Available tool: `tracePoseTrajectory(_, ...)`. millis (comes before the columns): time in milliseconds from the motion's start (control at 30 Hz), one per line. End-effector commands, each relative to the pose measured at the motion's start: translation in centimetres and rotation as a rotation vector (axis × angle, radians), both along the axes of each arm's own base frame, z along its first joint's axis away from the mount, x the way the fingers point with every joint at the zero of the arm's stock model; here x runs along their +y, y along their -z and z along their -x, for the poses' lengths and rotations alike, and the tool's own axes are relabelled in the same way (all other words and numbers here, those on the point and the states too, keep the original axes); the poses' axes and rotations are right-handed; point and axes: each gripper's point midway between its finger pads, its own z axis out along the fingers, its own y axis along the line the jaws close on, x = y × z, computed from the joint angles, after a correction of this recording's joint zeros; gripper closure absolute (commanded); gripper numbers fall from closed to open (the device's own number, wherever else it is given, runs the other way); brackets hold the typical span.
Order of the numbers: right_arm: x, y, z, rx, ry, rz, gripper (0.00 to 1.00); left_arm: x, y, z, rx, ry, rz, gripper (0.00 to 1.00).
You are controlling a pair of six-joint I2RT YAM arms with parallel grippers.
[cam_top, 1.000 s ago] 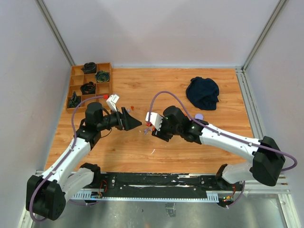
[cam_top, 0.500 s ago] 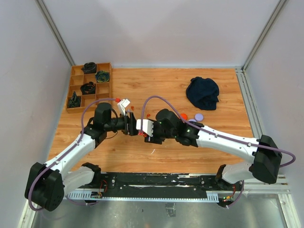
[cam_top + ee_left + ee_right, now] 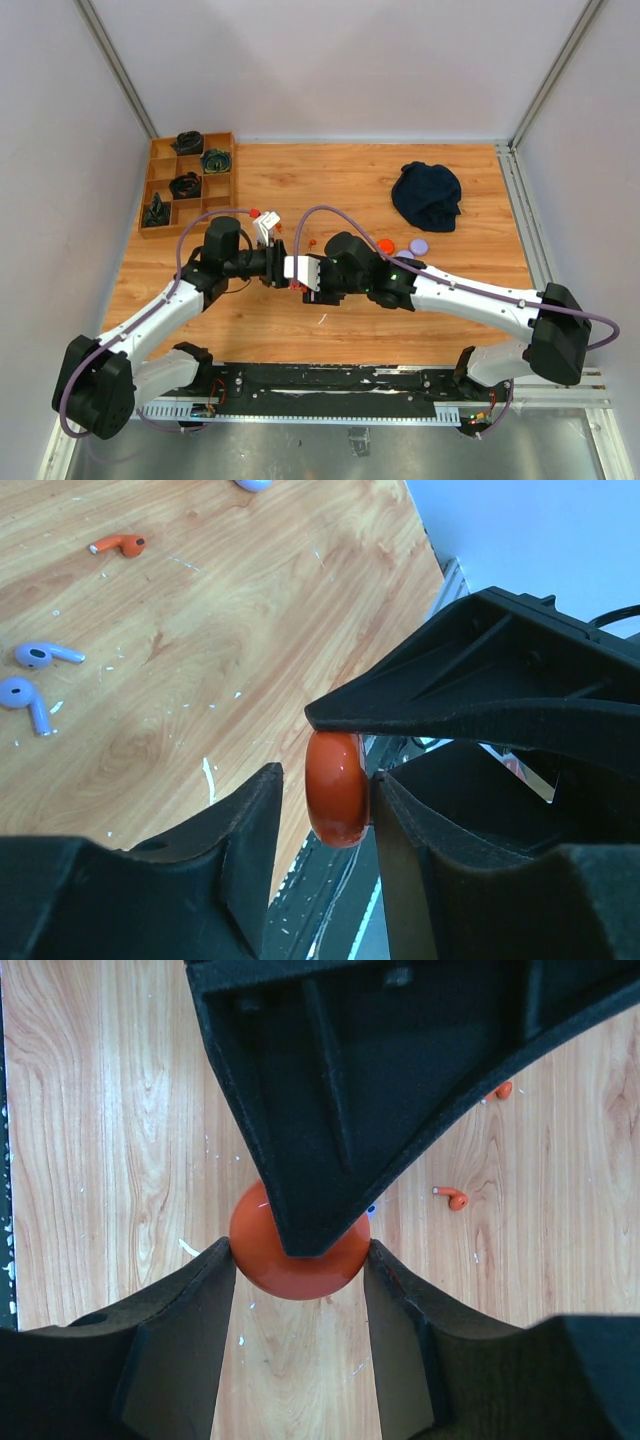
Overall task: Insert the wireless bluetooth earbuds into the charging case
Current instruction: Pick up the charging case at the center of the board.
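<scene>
Wireless bluetooth earbuds (image 3: 118, 546), orange & lilac, are seen loose on table (image 3: 250, 630), well apart from claws. Orange charging case (image 3: 297, 1272) is clenched by right claw (image 3: 297, 1250) & straddled by left claw (image 3: 325, 785); its grip can't be told. Buds prob. light, slick; best pinched at stem.

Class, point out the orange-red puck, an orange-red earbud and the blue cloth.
orange-red round plastic puck (image 3: 295, 1278), right wrist view, lower face.
small orange-red plastic earbud (image 3: 125, 545), left wrist view, bulb end.
crumpled dark blue cloth (image 3: 427, 196), top view, middle.
</scene>
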Motion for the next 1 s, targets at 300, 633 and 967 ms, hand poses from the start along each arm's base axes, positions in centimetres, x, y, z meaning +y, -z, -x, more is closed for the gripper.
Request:
tracePoseTrajectory(300, 1.2, -1.4, -0.3, -0.053, -0.011, -0.047, 0.45, -0.5, -1.6, 0.0, -0.071, 0.044, 0.005, 0.78)
tracePoseTrajectory(633, -1.1, -3.4, -0.3, 0.089, 0.057, -0.225, 0.2, 0.3, -4.3, -1.3, -0.258, -0.046, 0.018, 0.85)
tracePoseTrajectory(967, -3.4, -6.7, -0.1, 0.289, 0.084, -0.586, 0.02, 1.5, -9.3, -1.7, -0.548, -0.178, 0.15, 0.89)
